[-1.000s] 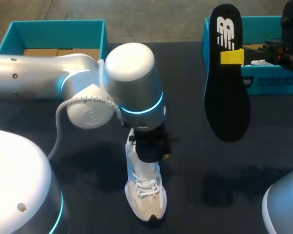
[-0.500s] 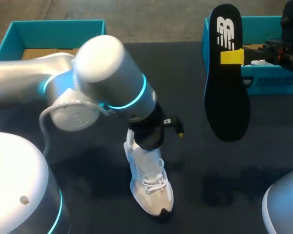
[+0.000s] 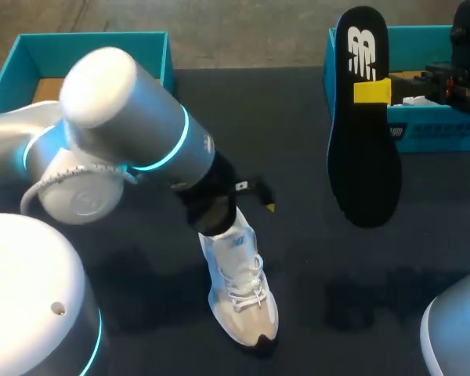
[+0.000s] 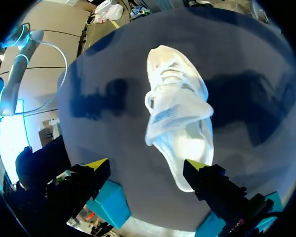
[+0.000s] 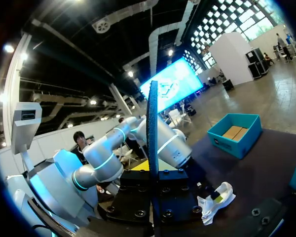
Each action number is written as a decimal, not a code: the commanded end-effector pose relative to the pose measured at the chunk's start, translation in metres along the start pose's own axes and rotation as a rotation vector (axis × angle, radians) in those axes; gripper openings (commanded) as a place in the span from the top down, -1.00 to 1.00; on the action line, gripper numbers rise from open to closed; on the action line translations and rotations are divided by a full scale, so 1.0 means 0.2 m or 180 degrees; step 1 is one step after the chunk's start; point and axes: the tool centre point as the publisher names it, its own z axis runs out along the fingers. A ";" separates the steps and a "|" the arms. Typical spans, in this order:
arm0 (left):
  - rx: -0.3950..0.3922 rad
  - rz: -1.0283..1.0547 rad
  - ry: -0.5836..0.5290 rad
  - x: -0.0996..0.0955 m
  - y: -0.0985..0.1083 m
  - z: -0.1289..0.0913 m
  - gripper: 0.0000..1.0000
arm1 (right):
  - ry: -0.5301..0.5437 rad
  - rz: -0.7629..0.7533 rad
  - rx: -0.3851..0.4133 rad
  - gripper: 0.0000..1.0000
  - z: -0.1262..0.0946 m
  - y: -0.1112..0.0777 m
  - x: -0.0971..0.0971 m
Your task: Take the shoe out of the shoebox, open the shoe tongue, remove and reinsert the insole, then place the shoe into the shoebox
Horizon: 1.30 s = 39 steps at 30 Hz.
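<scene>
Left end effector (image 4: 147, 165): was open, its two yellow-tipped fingers spread wide; it hung over the shoe's heel end, and whether either finger touched the shoe could not be told.
Shoe (image 3: 241, 294): was a white lace-up shoe, standing on its sole on the dark counter (image 3: 313, 157), close to the middle of the near edge, with its toe toward that edge and its mouth gaping.
Right end effector (image 3: 374, 92): was closed on the insole, one yellow tip pressed flat against its face.
Insole (image 3: 364, 133): was black with a white mark, held upright above the counter toward the far-right corner; in the right wrist view it stood edge-on between the fingers.
Far-left shoebox (image 3: 31, 48): was teal and open, at the counter's far-left corner.
Far-right shoebox (image 3: 435, 129): was teal and open, at the far-right corner, partly behind the insole.
</scene>
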 end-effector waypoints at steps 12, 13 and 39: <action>0.0347 -0.0300 0.0684 0.00 0.00 0.11 -1.00 | 0.0000 0.0005 0.0009 1.00 0.01 0.00 -0.01; 0.0382 -0.0326 0.0730 0.00 0.00 0.12 -1.00 | 0.0000 0.0005 0.0009 1.00 0.01 0.00 -0.01; 0.0700 -0.1018 0.1374 0.06 0.01 0.20 -1.00 | 0.0000 0.0005 0.0009 1.00 0.01 0.00 -0.01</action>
